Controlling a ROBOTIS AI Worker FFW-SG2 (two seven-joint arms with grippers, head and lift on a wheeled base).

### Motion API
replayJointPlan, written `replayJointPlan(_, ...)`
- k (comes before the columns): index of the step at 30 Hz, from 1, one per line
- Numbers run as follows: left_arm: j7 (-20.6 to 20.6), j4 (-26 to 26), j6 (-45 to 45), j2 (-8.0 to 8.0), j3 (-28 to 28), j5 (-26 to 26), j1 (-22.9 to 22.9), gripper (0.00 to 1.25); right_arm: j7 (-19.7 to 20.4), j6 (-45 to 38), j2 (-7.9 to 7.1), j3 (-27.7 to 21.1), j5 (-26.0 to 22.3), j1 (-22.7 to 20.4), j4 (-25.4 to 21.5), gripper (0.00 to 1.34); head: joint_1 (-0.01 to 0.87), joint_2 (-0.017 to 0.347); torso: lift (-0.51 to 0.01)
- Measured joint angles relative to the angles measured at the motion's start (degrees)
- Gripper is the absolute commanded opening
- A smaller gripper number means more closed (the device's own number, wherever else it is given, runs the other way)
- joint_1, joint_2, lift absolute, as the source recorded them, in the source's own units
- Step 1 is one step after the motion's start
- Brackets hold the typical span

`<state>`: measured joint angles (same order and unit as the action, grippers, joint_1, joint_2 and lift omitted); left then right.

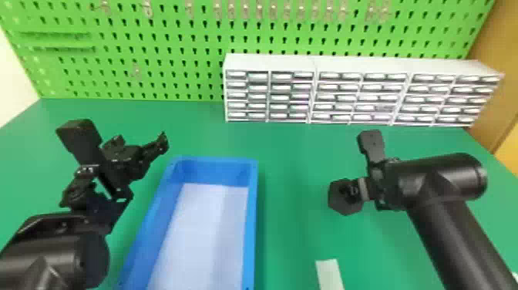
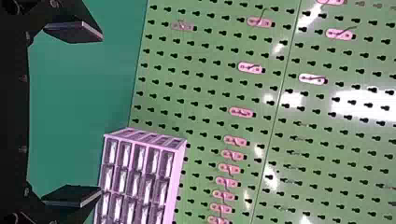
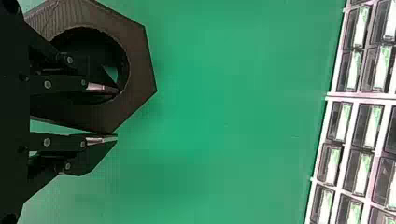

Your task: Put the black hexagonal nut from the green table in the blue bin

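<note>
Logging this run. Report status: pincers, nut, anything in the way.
Left pincer open, empty. Right pincer shut on nut, one finger through its hole. Nut right of bin, whose right wall may be in the way.

A green pegboard [image 1: 165,50] stands upright across the far side, covered in dark keyhole-shaped slots. Small hooks [image 2: 250,68] are fixed to it, most in a row high up, one lower at the left. White patches of glare shine on the board. In front of it, from the middle to the far right, sits a long white drawer unit [image 1: 269,61], five rows high. A yellow-brown panel [image 1: 497,73] rises at the right, a pale wall [image 1: 11,73] at the left. At the near edge, right of centre, lies a whitish strip [image 1: 330,274].
</note>
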<state>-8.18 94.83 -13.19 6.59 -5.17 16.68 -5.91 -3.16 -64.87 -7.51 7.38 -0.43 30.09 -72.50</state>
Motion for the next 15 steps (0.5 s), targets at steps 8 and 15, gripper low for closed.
replayJointPlan(8,-0.08,0.00,0.00,0.00,-0.11,-0.07,0.10,1.12,0.00,0.11,-0.05,0.15,0.00,-0.12,-0.06,0.42,0.666,0.032,-0.100)
replayJointPlan(15,-0.14,0.00,0.01,0.00,-0.21,-0.07,0.20,1.12,-0.09,0.18,-0.13,0.85,0.69,-0.22,-1.14,0.42,0.666,0.032,-0.100)
